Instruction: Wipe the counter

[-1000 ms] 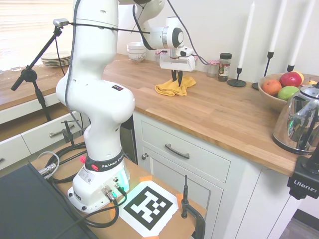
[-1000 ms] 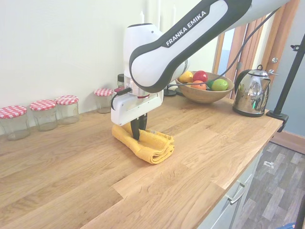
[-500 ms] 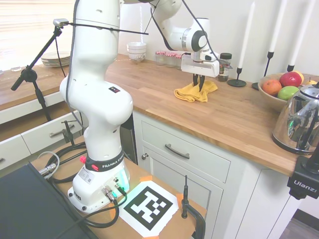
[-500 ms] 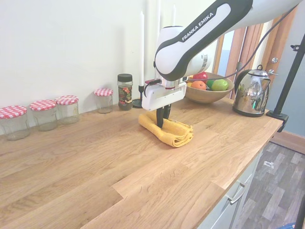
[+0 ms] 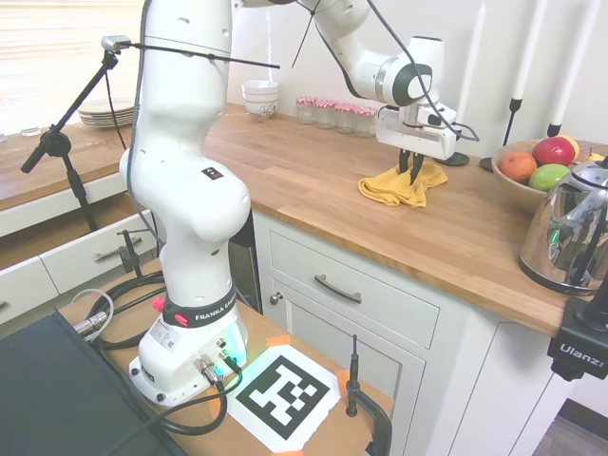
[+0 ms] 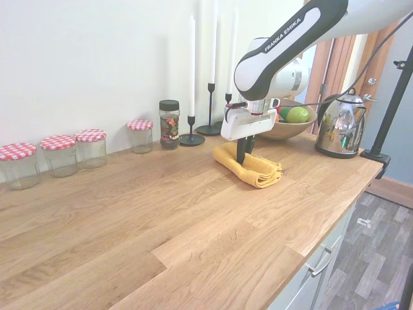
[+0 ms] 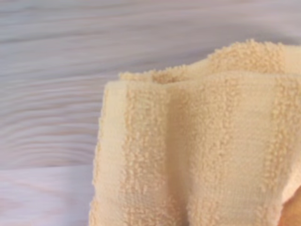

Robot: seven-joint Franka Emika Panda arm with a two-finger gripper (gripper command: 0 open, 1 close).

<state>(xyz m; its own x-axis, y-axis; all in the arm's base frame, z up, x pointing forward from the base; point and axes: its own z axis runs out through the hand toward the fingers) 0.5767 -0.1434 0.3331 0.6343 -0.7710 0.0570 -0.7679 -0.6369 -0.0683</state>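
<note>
A folded yellow towel (image 5: 391,187) (image 6: 258,169) lies on the warm-brown wooden counter (image 5: 313,161) (image 6: 129,213). My gripper (image 5: 411,174) (image 6: 243,155) points straight down onto it, fingers shut on the yellow towel and pressing it against the wood. In the wrist view the towel (image 7: 197,150) fills most of the picture, with bare counter (image 7: 51,94) beside it. The towel sits toward the fruit-bowl end of the counter, nearer the wall than the front edge.
A wooden fruit bowl (image 5: 524,186) (image 6: 274,128) and a steel kettle (image 5: 570,233) (image 6: 340,126) stand just beyond the towel. Black candlesticks (image 6: 191,137), a spice jar (image 6: 169,115) and red-checked lidded jars (image 6: 91,147) line the wall. White bowls (image 5: 259,98) sit farther back.
My gripper has dragged the yellow towel along the counter toward the fruit bowl and kettle, away from the jars. It has stayed shut on the towel throughout.
</note>
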